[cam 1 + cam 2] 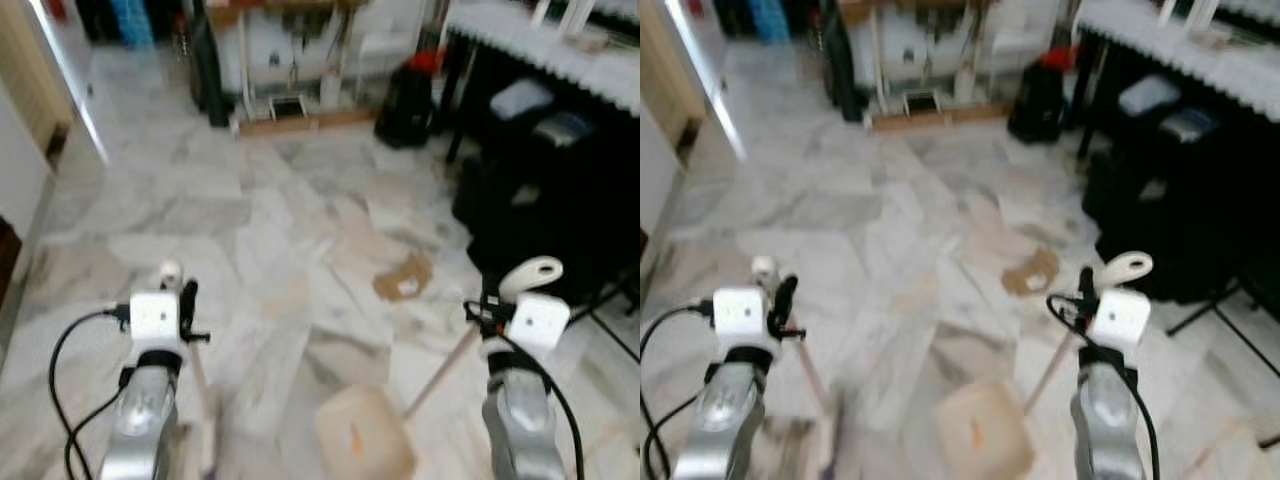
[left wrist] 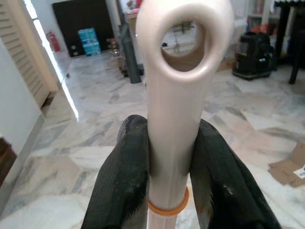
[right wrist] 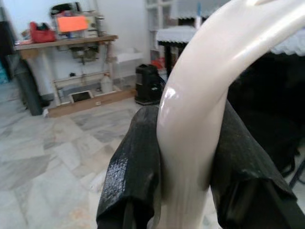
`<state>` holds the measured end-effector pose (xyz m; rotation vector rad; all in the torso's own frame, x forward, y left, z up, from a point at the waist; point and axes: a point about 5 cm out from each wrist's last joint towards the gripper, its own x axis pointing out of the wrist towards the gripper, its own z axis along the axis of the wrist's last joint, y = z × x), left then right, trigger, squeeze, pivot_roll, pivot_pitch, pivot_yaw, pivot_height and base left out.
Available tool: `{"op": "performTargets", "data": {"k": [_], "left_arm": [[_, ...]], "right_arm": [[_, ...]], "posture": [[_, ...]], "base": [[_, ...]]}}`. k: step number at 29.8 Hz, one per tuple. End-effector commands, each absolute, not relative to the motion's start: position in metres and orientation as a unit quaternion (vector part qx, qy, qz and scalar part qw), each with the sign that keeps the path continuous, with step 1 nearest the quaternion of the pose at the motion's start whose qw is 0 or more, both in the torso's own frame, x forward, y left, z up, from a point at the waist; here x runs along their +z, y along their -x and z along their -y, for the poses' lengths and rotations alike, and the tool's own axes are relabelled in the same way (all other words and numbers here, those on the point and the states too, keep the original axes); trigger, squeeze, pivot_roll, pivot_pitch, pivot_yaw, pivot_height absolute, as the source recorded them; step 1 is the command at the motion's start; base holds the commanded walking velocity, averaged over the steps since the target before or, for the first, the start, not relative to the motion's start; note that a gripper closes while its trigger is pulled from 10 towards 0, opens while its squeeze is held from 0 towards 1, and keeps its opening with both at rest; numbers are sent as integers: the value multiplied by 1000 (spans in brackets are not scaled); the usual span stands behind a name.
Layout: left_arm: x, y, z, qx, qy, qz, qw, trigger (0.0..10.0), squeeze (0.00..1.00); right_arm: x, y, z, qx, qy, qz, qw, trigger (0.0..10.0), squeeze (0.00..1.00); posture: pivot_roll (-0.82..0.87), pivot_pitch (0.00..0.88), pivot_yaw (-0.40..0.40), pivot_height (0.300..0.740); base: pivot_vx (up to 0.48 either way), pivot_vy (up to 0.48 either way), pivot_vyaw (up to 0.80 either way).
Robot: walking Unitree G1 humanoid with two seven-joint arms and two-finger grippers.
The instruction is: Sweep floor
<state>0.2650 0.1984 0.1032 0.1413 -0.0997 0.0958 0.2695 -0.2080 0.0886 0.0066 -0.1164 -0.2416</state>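
Note:
My left gripper (image 2: 171, 138) is shut on the cream broom handle (image 2: 174, 86), just below its ring-shaped end. In the eye views that handle (image 1: 197, 375) slants down to a blurred broom head at the bottom left. My right gripper (image 3: 190, 138) is shut on the curved cream dustpan handle (image 3: 200, 86). Its stick (image 1: 440, 372) runs down to the beige dustpan (image 1: 365, 435), which lies on the marble floor between my arms. A brown cardboard scrap (image 1: 403, 277) lies on the floor ahead of the dustpan.
A black-draped table with a white cloth (image 1: 540, 50) and dark items under it stands on the right. A black bin (image 1: 405, 105) and a workbench (image 1: 290, 60) stand at the back. A wall and doorway (image 1: 30, 120) run along the left.

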Motion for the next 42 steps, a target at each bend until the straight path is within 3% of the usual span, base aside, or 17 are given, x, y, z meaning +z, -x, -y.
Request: {"op": "performTargets", "data": {"k": [1,42], "left_arm": [[114,-269,-187,31,-59,76,995,10000,0],[109,-266,-182,2,-63,69,996,10000,0]], "right_arm": [[96,-268,218,-133,13,73,988,10000,0],[91,-267,211,-122,5,71,990,10000,0]], "posture": [[-10,0,0,740],[-14,0,12,740]], "base": [[337,0,0],[337,0,0]]}}
